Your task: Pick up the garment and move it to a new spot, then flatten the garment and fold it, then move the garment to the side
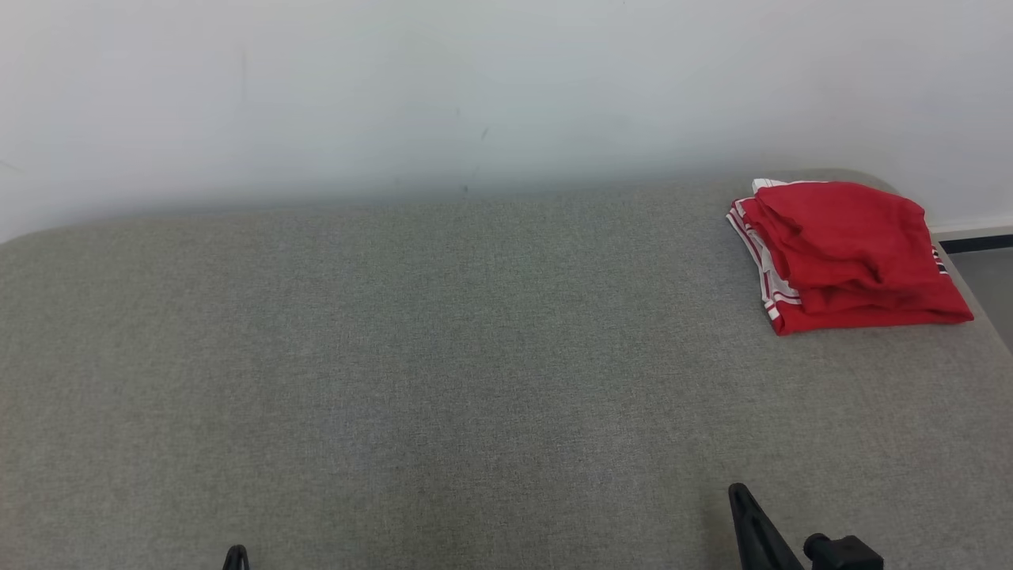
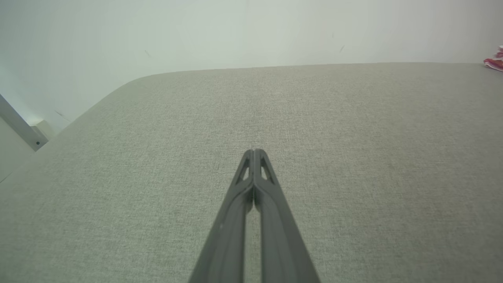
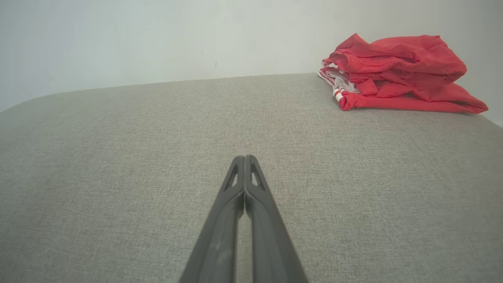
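broad open stretch of grey padded top (image 1: 411,356), running from the near edge across the middle and left to the far edge. ends at the white wall (image 1: 475,95) along the back, closing off reach beyond. blocked at the far right corner: folded red garment (image 1: 847,253), a low heap close to the wall and the rounded right edge.

Woven matt grey tabletop (image 1: 396,356); soft cloth garment (image 1: 847,253)

A grey fabric tabletop (image 1: 396,356) with rounded far corners stands against a plain, evenly lit pale wall (image 1: 475,79).
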Controlling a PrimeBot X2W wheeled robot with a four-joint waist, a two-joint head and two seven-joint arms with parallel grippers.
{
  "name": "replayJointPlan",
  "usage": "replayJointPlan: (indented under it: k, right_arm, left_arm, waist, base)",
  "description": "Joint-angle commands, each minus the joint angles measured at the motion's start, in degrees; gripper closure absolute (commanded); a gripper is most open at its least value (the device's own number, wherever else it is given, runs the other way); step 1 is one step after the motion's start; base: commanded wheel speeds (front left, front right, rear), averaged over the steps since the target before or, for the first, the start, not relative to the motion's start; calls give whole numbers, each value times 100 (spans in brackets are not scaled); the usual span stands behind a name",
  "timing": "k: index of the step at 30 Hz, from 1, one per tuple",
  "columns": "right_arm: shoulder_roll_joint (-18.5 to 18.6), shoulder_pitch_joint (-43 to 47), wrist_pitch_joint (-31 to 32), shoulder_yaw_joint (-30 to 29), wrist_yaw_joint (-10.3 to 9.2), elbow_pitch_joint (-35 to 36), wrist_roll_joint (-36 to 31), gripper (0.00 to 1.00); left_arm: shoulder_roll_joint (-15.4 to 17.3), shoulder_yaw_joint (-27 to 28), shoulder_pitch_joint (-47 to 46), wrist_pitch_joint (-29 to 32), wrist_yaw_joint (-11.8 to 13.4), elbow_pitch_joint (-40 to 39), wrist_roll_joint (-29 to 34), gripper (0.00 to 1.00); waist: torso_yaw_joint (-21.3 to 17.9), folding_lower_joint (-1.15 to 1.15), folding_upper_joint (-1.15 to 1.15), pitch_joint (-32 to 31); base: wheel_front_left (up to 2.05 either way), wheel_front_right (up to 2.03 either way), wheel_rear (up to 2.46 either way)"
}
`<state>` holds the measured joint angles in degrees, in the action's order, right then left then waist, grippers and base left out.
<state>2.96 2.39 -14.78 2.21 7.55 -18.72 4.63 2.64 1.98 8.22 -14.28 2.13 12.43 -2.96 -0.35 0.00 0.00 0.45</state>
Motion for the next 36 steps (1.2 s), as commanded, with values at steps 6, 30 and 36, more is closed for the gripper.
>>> replayJointPlan:
  k: [6, 30, 36]
  right_arm:
    - [8, -135, 180, -76, -1, 115, 859, 100]
    - [24, -364, 741, -292, -3, 231, 3232, 100]
    - [26, -419, 870, -343, -3, 258, 3754, 100]
  left_arm:
    - [13, 81, -193, 207, -87, -18, -841, 100]
    - [19, 168, -558, 740, -351, 0, -3258, 100]
    - [20, 196, -643, 865, -410, 14, -3786, 100]
  waist:
    - [2, 0, 0, -2]
    - [9, 0, 0, -7]
    - [10, 0, 0, -8]
  base:
    - [0, 0, 0]
    - [0, 0, 0]
    - [0, 0, 0]
